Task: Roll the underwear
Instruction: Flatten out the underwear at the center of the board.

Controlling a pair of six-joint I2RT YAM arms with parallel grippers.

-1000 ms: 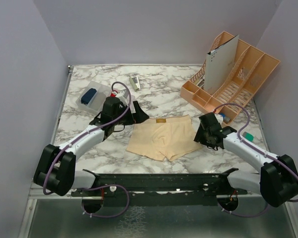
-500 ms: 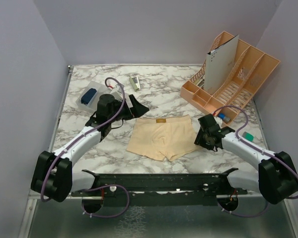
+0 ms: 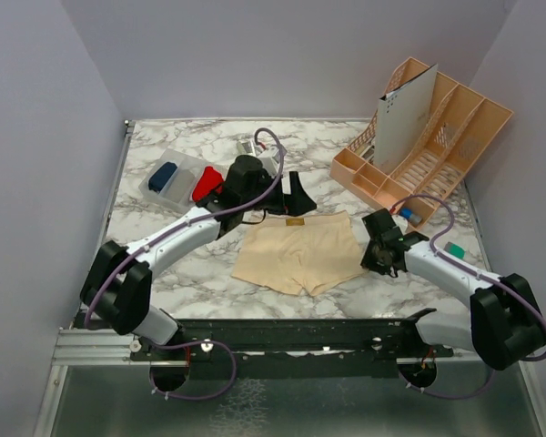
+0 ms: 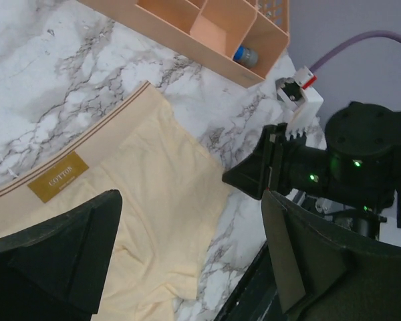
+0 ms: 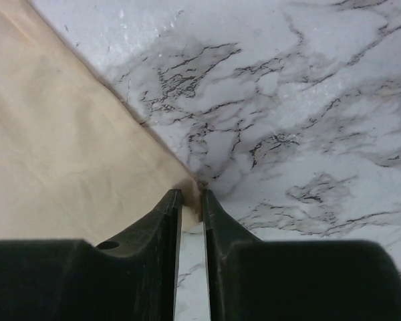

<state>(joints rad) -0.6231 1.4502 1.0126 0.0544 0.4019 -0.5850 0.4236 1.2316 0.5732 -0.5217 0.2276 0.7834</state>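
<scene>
Pinching a corner of the peach underwear (image 5: 67,134), right fingers (image 5: 162,234) hide its tip; left fingers (image 4: 73,254) gape wide, bases cropped.

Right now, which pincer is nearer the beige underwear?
Right. The right pincer straddles a corner of the beige underwear; the left pincer hangs open above its waistband.

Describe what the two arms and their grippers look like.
The left arm and right arm have white links between bulky black joints, each trailed by a looping purple cable. The left gripper and right gripper have black wedge-shaped fingers. Small green lights glow on the right wrist housing.
</scene>
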